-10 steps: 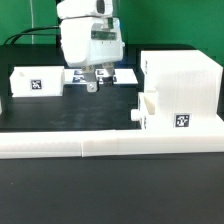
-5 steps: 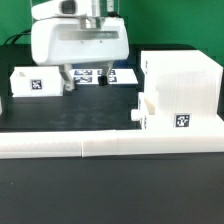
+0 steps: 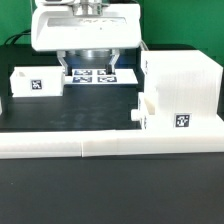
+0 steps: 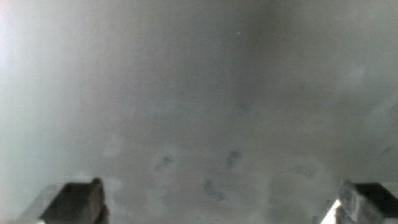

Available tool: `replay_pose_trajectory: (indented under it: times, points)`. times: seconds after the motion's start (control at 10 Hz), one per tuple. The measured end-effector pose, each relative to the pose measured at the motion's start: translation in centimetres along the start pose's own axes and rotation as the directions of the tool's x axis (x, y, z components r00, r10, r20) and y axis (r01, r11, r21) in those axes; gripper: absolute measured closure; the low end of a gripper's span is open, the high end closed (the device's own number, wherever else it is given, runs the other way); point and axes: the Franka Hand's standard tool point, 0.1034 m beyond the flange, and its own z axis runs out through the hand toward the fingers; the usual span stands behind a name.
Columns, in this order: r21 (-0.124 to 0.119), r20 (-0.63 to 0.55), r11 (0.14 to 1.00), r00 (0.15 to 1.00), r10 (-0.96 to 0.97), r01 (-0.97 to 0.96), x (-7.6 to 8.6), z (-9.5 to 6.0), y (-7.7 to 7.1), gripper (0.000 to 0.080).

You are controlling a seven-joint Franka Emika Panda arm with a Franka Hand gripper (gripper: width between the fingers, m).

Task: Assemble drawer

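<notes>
The drawer's large white boxy housing [image 3: 182,80] stands at the exterior view's right. A small open-top tray [image 3: 160,112] with a knob and a square tag sits against its front. A second small tagged tray [image 3: 35,82] stands at the exterior view's left. My gripper [image 3: 92,55] hangs high above the table's back middle, between the left tray and the housing, touching none of them. In the wrist view the gripper [image 4: 222,205] has its two dark fingertips [image 4: 75,202] far apart over a blurred grey surface, with nothing between them.
The marker board [image 3: 96,76] lies flat on the black table behind my gripper. A long low white border rail [image 3: 110,148] runs across the middle of the table, in front of both trays.
My gripper has risen from just above the table in front of the marker board and turned. Its body now looms larger at the frame's top. The trays and housing have not moved.
</notes>
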Motion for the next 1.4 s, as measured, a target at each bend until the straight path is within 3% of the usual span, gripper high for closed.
replay_pose_trajectory:
  times: [0.2,0.4,0.6,0.7,1.2,1.4]
  points:
    - [0.008,0.034,0.998,0.998,0.062,-0.062,-0.7,0.1,0.1,0.0150]
    - [0.024,0.153,0.992,0.981,0.122,-0.127,-2.8,-0.7,1.3,0.0150]
    - [0.022,0.198,0.987,0.968,0.152,-0.159,-4.0,-1.9,2.7,0.0150]
    - [0.010,0.188,0.986,0.968,0.163,-0.168,-4.8,-2.6,3.4,0.0150]
    - [0.012,0.199,0.985,0.966,0.164,-0.170,-5.1,-2.3,3.2,0.0150]
    - [0.008,0.235,0.981,0.954,0.187,-0.194,-7.5,-2.2,3.2,0.0150]
